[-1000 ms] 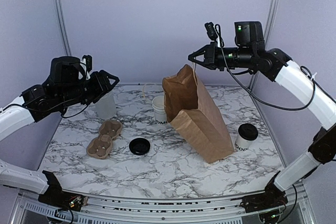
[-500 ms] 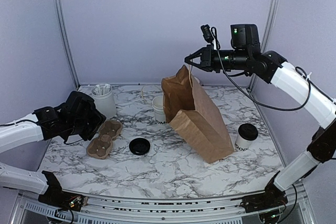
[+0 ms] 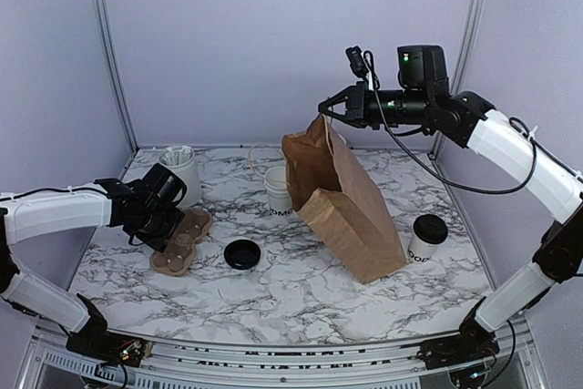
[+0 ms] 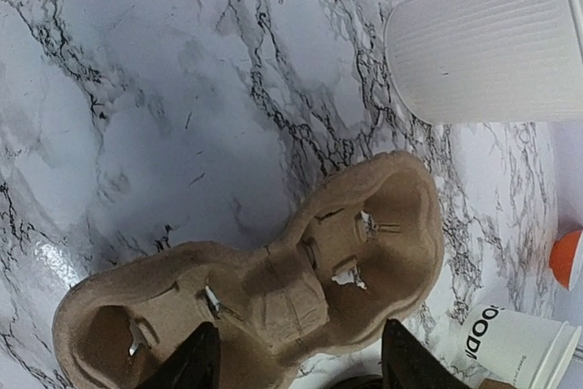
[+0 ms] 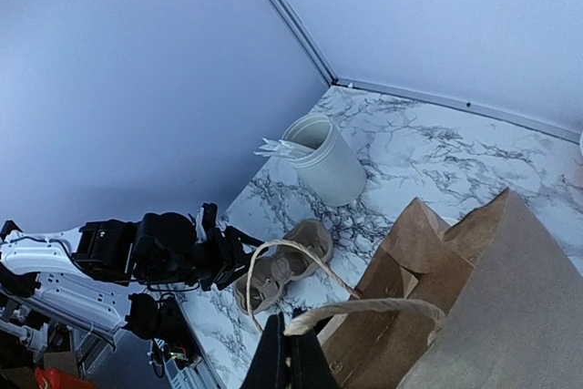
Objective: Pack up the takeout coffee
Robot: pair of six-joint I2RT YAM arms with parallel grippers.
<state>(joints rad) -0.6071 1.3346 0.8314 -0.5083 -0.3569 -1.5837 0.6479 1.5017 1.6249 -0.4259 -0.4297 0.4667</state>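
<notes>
Top view: takeout coffee (image 3: 427, 240) stands upright on the right side of the table, just right of the brown paper bag (image 3: 342, 193) and apart from it. It is a white paper cup with a round black lid and black lettering low on its wall. Neither gripper is near it. The right gripper (image 3: 322, 108) is raised over the bag mouth, jaws pressed together on the bag handle (image 3: 339, 125). The left gripper (image 3: 175, 225) is low at the left, over the pulp cup carrier (image 3: 182, 243). A loose black lid (image 3: 242, 254) lies flat beside the carrier, and a lidless white cup (image 3: 276, 192) sits behind the bag. A white ribbed container (image 3: 180, 175) is at back left. The table (image 3: 301, 302) has a white marble top with dark veins. The walls are plain lavender with metal corner posts.

Left wrist: left gripper (image 4: 299, 339) has its jaws spread, tips at either side of the carrier's (image 4: 273, 284) middle; can't tell if they touch. Ribbed container (image 4: 483, 43) is at top right, and the lettered cup (image 4: 515, 351) at bottom right.

Right wrist: right gripper (image 5: 288, 345) pinches the twine bag handle (image 5: 364, 310), with the bag (image 5: 465, 298) open below. The container (image 5: 326, 163) holds white sticks. The carrier (image 5: 278, 271) sits by the left arm (image 5: 146, 248).
</notes>
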